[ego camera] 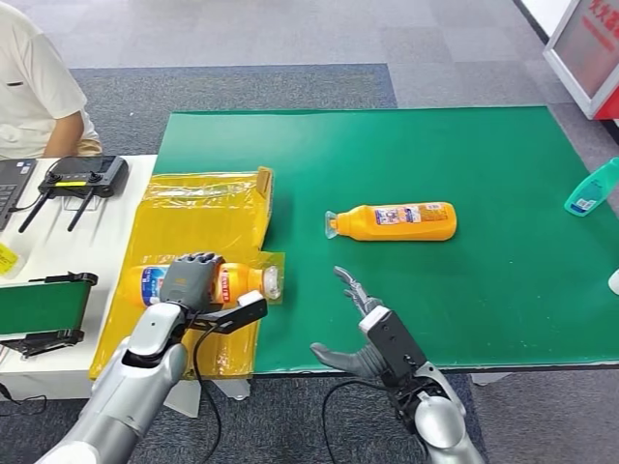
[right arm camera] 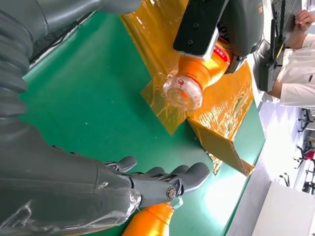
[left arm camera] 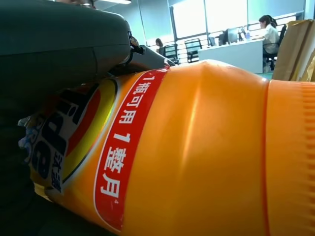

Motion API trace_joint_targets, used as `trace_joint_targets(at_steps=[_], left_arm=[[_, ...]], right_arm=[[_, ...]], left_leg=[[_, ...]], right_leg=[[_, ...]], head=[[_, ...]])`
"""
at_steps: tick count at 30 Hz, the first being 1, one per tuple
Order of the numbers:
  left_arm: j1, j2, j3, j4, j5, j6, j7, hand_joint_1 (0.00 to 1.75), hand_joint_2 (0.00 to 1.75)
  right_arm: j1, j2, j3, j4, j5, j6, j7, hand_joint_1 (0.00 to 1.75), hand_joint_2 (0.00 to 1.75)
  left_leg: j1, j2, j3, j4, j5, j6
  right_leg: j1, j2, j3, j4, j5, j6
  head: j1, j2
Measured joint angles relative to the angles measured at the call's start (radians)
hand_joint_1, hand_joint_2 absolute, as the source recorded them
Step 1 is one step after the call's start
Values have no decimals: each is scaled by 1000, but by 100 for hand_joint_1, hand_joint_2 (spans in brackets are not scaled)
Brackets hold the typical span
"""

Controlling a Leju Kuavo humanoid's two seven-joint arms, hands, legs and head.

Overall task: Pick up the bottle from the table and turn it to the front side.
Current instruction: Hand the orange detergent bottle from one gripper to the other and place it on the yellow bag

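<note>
Left hand [ego camera: 191,278] wraps over the labelled middle of an orange detergent bottle [ego camera: 245,281] lying on its side on yellow plastic wrap [ego camera: 197,217], fingers closed around it. Right hand [ego camera: 355,324] hovers over the green table mat [ego camera: 474,155], fingers spread and empty, near a second orange bottle [ego camera: 394,221].

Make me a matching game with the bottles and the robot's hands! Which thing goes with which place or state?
Things:
1. orange bottle under the left robot hand
2. second orange bottle
3. teal bottle
4. right robot hand

Places or states:
A. lying alone in the middle of the green mat
B. open, holding nothing
C. lying on the yellow plastic sheet
D. at the far right edge of the mat

Pairs: 1-C, 2-A, 3-D, 4-B
</note>
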Motion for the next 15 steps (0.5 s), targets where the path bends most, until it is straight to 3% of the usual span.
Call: trace_joint_targets(at_steps=[8, 12, 15], left_arm=[[-47, -26, -2, 56, 15, -4, 3, 175, 175], [-55, -36, -2, 71, 17, 4, 4, 0, 175], [-55, -45, -1, 74, 11, 25, 10, 0, 175]], right_arm=[[-11, -1, 0, 0, 0, 1, 0, 0, 175], [-13, -1, 0, 0, 0, 1, 0, 0, 175], [-13, -1, 0, 0, 0, 1, 0, 0, 175]], left_leg=[[0, 0, 0, 0, 0, 0], [0, 0, 0, 0, 0, 0], [0, 0, 0, 0, 0, 0]], right_leg=[[0, 0, 0, 0, 0, 0], [0, 0, 0, 0, 0, 0], [0, 0, 0, 0, 0, 0]], head=[[0, 0], [0, 0], [0, 0]])
